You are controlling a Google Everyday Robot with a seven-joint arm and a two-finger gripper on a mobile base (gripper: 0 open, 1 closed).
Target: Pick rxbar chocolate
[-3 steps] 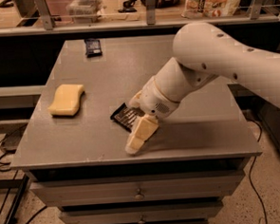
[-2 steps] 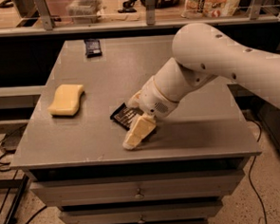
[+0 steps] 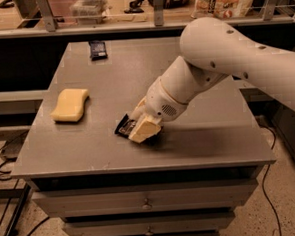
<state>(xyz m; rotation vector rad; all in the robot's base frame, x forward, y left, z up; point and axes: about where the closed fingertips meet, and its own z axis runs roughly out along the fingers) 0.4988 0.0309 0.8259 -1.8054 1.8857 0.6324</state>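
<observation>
The rxbar chocolate (image 3: 123,126) lies flat on the grey table (image 3: 135,80) near the middle front. Only its dark left end with pale lettering shows; the rest is hidden under my gripper. My gripper (image 3: 142,129), cream-coloured at the end of the white arm (image 3: 219,60), is down on the bar, right over it and touching or nearly touching the tabletop.
A yellow wavy sponge (image 3: 70,105) lies at the table's left. A small dark squarish packet (image 3: 97,49) lies at the far edge. Drawers (image 3: 147,202) are below the front edge. A shelf with goods (image 3: 220,0) runs behind the table.
The gripper's tip has drawn back a little from the table's front edge and sits closer over the bar. The bar has shifted slightly towards the front; the sponge and packet have not moved.
</observation>
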